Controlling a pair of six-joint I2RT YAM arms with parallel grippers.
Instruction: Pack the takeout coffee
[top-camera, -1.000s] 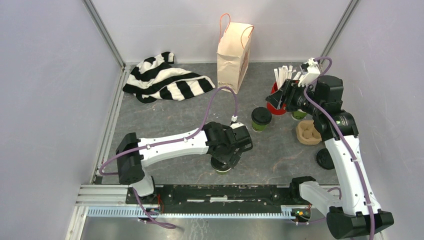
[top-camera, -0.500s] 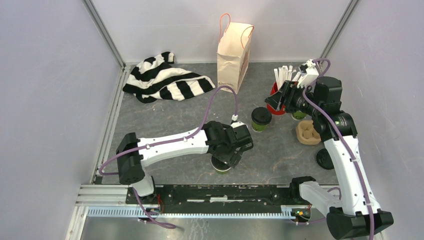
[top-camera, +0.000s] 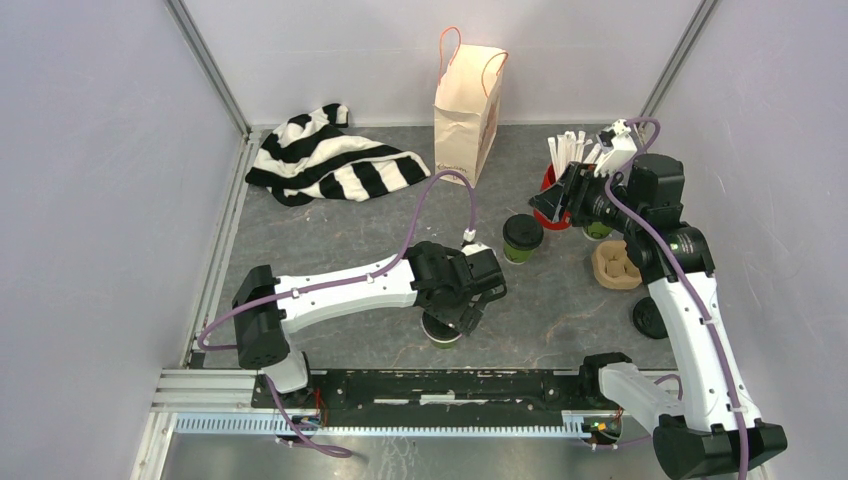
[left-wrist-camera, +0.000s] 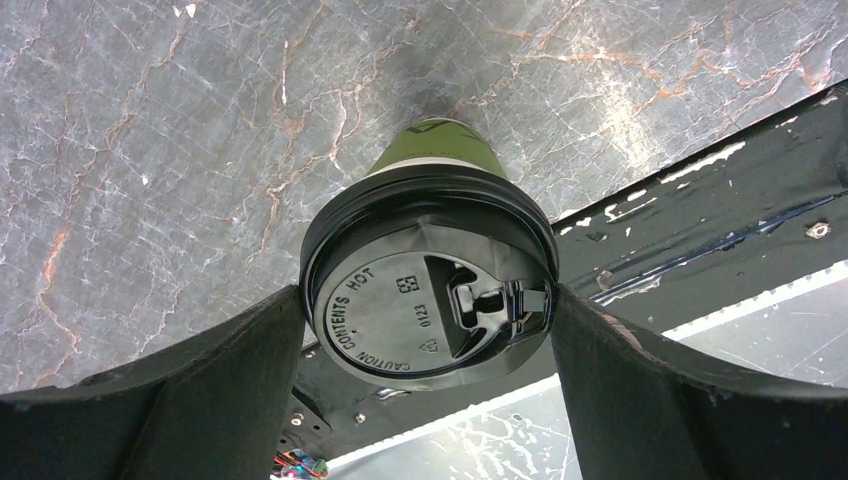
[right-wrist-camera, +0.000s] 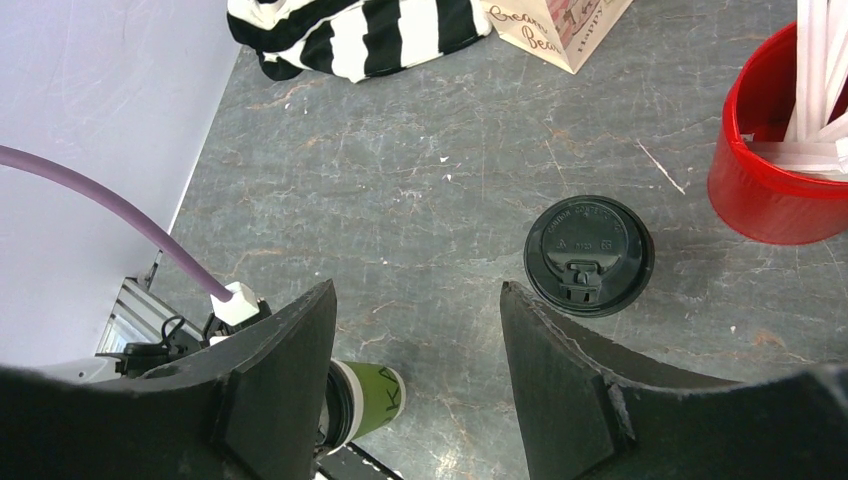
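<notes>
One small green paper cup with a round black plastic lid (left-wrist-camera: 430, 300) stands upright on the grey marbled worktop (top-camera: 330, 260), close to its near edge. The left gripper (top-camera: 447, 322) sits directly over it, released and spread wide, with one finger on each side of the lid. Whether the pads brush the rim I cannot tell, but the cup rests on its own base.

The second lidded green cup (top-camera: 522, 238) stands at about 1 o'clock from the first, well apart from it, with nothing touching it. At roughly 1 o'clock from this cup, the right gripper (right-wrist-camera: 415, 300) hovers with its jaws parted and nothing between them. Bare worktop shows through the gap, and the second cup's lid lies just off to one side in the wrist view.

At 11 o'clock from the second cup a beige paper bag with orange handles (top-camera: 468, 110) stands upright at the back of the worktop. A tan moulded pulp carrier (top-camera: 617, 265) lies between 3 and 4 o'clock. A red cup holding white sticks (top-camera: 552, 205) is near 1 o'clock, just by the right gripper. A crumpled black-and-white striped cloth (top-camera: 330, 165) lies at 10 o'clock, far off.

As I judge it, the packing proper has not started. Both coffees are lidded and upright, which looks like the finished part. Neither sits in the carrier or in the bag. Each cup has yet to be gripped, carried across and set down.
</notes>
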